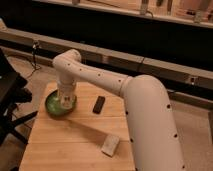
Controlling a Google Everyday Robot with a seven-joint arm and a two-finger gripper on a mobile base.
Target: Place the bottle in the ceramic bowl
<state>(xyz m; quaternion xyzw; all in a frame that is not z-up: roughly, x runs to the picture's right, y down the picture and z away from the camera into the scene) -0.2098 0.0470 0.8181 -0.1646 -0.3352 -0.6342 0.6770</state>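
Gripper at left-center of frame, over the green ceramic bowl, bottle upright inside the bowl, wooden worktop, 1 dark object right of bowl, 1 pale object lower center

Gripper over green ceramic bowl (bottle upright inside)

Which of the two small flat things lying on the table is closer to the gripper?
The dark flat object, just right of the green bowl where the gripper hangs. The pale flat object lies farther off, near the table's front edge.
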